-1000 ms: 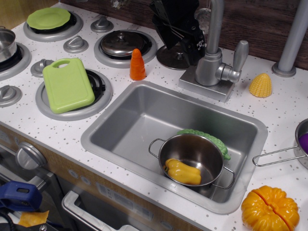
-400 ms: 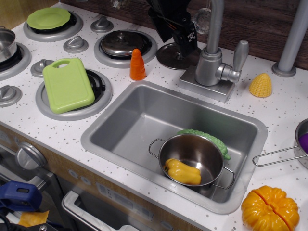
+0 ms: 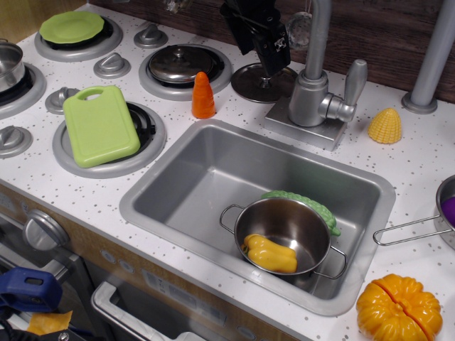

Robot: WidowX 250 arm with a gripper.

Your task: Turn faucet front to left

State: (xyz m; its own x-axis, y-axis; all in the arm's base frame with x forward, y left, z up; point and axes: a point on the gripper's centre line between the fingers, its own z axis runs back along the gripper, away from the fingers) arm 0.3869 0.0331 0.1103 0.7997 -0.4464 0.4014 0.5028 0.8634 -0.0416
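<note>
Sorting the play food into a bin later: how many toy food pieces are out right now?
6, perhaps more hidden: carrot behind the sink, corn right of the faucet, pumpkin front right, yellow pepper in the pot, a green piece behind it, a purple piece in the pan at the right edge.

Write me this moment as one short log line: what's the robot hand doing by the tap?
task: turn faucet | gripper: raised just left of faucet, apparently not touching, jaw state unclear | lever: upright, on right | sink: holds pot

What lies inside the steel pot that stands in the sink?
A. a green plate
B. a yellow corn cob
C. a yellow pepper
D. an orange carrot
C: the yellow pepper rests on the bottom of the steel pot, which stands in the sink.
</note>
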